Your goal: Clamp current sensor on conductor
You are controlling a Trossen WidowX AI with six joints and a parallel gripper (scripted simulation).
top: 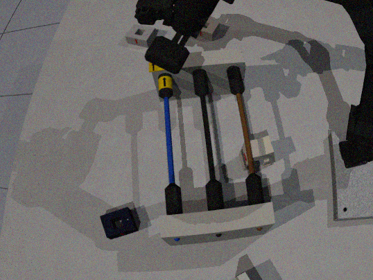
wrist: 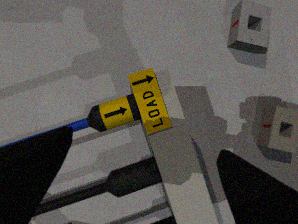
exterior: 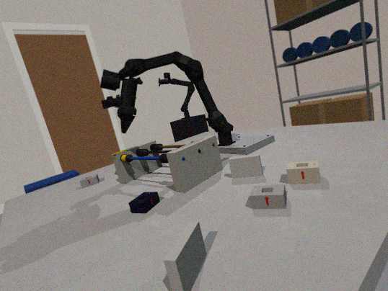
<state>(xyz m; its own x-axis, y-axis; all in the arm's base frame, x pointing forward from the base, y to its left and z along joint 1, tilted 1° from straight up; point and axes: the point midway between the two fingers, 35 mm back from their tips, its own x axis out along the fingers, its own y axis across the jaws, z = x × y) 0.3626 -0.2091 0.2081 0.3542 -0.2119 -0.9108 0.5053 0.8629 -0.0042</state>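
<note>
The blue conductor [top: 168,138] [exterior: 144,158] [wrist: 80,124] has a yellow arrow sleeve [top: 165,82] [wrist: 114,112] at its far end, beside the yellow LOAD label [top: 153,67] [wrist: 154,104]. A pale sensor [top: 262,149] with a red mark stands beside the brown conductor [top: 244,128]. It looks like the open one, but its gap is not clear; the exterior view does not show it. My gripper [exterior: 124,130] [wrist: 148,145] is open and empty, pointing down above the far panel near the LOAD label. In the wrist view the fingers stand wide on either side.
The near panel [top: 222,222] [exterior: 196,166] and far panel [top: 222,57] hold the conductors, with the black conductor [top: 208,138] in the middle. A navy block [top: 119,223] [exterior: 144,202] stands front left. Windowed blocks [top: 140,35] [wrist: 250,26] lie behind the far panel; others [exterior: 303,173] lie right.
</note>
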